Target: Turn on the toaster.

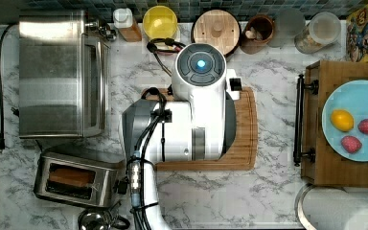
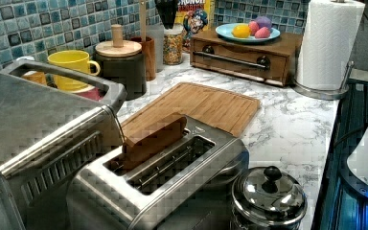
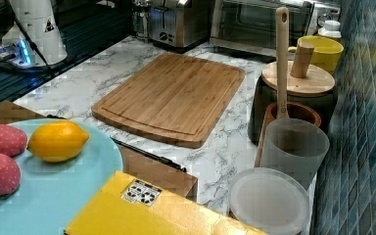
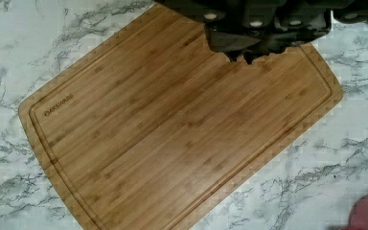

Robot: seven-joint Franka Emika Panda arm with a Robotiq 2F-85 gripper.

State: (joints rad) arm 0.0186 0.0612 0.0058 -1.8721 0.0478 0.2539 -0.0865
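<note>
- Above the bamboo cutting board (image 4: 172, 129), the claw (image 4: 263, 36) hangs over the bare wood in the wrist view; its dark body shows, but whether its fingers are spread or pressed together cannot be told.
- Robot arm (image 1: 191, 120): in the top view its white links overlie the cutting board at the middle of the marble tabletop (image 1: 268, 201), well apart from the target, so the approach is judged not yet begun.
- Toaster (image 1: 79, 179): a small brushed-steel two-slot model at the top view's lower left, just below the larger toaster oven (image 1: 60, 74). In the left view it sits in the foreground, close against the oven.
- Slice of bread (image 2: 153, 139): it stands tall out of the slot nearer the oven in the left view, which suggests that the carriage is up and the toaster off.
- Black lever (image 1: 121, 186): it projects from the toaster's end face on the top view's right, the side toward the arm; pressing it down is probably what the task needs.
- Lidded steel pot (image 2: 268, 196): just beside that end of the toaster in the left view, it may crowd a descent onto the lever.
- Blue plate of fruit (image 1: 354, 91): it rests on a wooden drawer box (image 1: 316, 163), far from the work.
</note>
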